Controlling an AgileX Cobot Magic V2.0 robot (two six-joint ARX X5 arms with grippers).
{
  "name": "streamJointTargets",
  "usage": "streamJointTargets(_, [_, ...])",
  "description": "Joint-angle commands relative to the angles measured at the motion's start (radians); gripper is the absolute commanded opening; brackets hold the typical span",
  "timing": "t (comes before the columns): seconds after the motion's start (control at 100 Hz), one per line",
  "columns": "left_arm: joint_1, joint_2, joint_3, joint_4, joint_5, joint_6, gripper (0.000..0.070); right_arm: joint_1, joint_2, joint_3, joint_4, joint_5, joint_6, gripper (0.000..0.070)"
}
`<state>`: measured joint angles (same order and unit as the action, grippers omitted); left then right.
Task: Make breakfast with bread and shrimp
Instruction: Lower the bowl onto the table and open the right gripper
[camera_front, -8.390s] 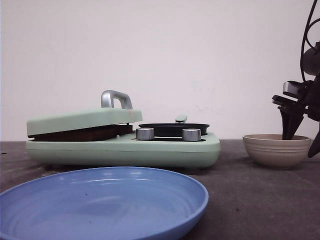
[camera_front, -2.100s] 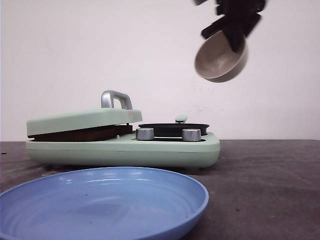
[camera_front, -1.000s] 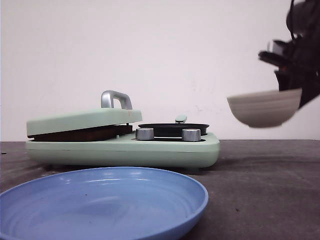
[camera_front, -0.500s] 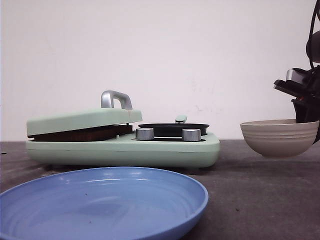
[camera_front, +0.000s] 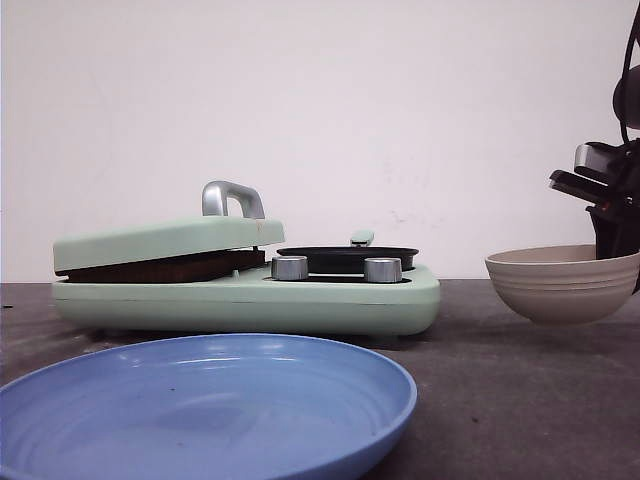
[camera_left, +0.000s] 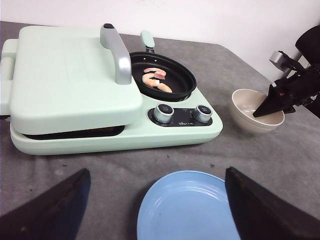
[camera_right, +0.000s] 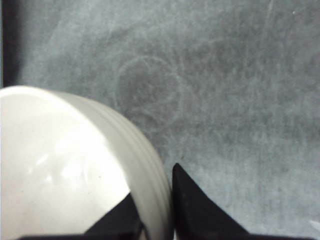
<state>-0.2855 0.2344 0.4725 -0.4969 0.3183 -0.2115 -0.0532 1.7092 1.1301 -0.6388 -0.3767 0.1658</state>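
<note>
Beige bowl is pinched by its rim in the right gripper near the table's right edge, shrimp already in the pan, bread hidden, left gripper wide open.

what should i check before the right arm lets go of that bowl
1. Right gripper pinching the bowl rim, one finger inside, one outside: ok.
2. Bowl upright and level: ok.
3. Bowl resting on the table: cannot tell, its base looks just above or barely touching.
4. Bowl emptied: ok, nothing visible inside.
5. Shrimp in the black pan: ok.
6. Bowl clear of the cooker and the blue plate: ok.
</note>
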Motion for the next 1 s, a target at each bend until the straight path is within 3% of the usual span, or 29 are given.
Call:
streamJointTargets(0.0, [-0.003, 0.001, 0.009, 0.008, -0.002, -0.003, 0.0470, -0.003, 0.028, 0.008, 0.005, 0.000, 0.011, 0.0004])
streamJointTargets(0.84, [-0.003, 0.001, 0.009, 0.007, -0.004, -0.003, 0.0470, -0.003, 0.064, 0.005, -0.007, -0.015, -0.002, 0.0013])
streamJointTargets(0.99, [-0.003, 0.001, 0.009, 0.007, -0.004, -0.003, 0.0470, -0.003, 0.064, 0.005, -0.008, -0.016, -0.006, 0.0049])
